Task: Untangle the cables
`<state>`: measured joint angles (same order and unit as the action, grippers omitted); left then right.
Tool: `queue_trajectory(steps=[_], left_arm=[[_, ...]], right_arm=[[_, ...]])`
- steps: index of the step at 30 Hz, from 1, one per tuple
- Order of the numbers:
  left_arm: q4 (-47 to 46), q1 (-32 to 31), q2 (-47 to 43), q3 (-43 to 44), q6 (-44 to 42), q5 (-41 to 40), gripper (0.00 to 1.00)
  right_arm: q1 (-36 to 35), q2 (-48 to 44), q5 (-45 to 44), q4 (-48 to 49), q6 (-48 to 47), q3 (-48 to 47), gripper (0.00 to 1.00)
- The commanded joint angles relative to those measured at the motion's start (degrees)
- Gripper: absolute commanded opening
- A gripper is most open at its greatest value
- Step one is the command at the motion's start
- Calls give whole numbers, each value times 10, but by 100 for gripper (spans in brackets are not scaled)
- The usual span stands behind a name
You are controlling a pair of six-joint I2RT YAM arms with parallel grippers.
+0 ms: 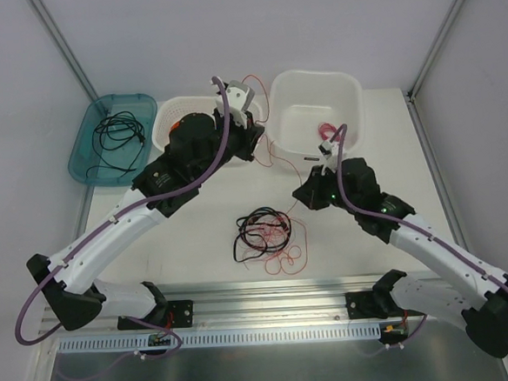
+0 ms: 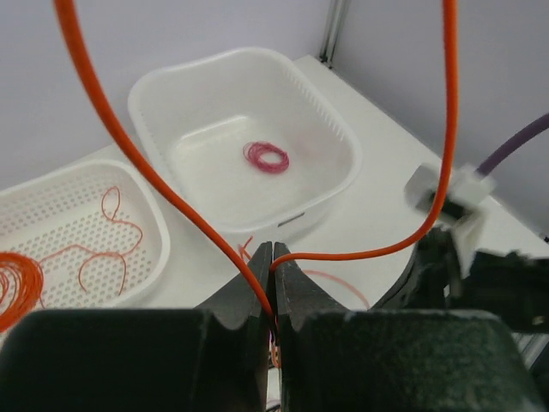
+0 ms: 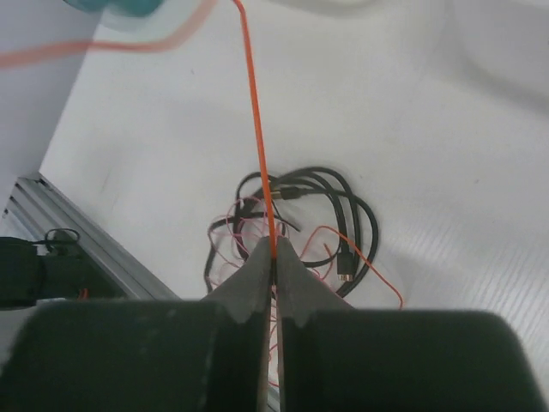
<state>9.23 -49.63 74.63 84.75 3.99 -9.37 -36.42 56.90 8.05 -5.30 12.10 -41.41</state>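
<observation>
The cables [image 1: 266, 233] lie in a loose tangle of black, orange-red and pinkish wires on the white table between the arms, and show below the right jaws [image 3: 296, 219]. One orange wire [image 2: 154, 176] rises out of it. My left gripper [image 2: 274, 266] is shut on this wire, held high near the white tub [image 1: 252, 136]. My right gripper [image 3: 274, 254] is shut on the same orange wire [image 3: 257, 129], above the tangle's right side [image 1: 306, 189].
A white tub [image 1: 352, 92] at the back holds a small pink coil [image 2: 268, 157]. Left of it, a perforated white basket [image 2: 150, 232] holds an orange coil [image 2: 13, 287]. A teal tray [image 1: 81, 150] at far left holds a black cable. An aluminium rail [image 1: 270, 294] runs along the near edge.
</observation>
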Motion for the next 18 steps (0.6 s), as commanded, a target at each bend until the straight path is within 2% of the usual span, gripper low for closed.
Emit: queue_trajectory(steps=[1, 5, 9, 13, 18], left_arm=[[-14, 8, -30, -41, 24, -4, 0], [-14, 14, -51, -78, 35, -7, 0], [-15, 15, -72, -97, 37, 7, 0], [-20, 15, -80, -111, 30, 39, 0], [-47, 15, -94, -140, 41, 92, 0]], right_arm=[[-2, -44, -18, -78, -37, -107, 1], [-3, -26, -37, -184, -45, -267, 1], [-2, -24, -29, -207, -46, -338, 1], [-2, -14, -19, -213, -39, -387, 1], [-2, 7, -8, -197, -37, -380, 1]])
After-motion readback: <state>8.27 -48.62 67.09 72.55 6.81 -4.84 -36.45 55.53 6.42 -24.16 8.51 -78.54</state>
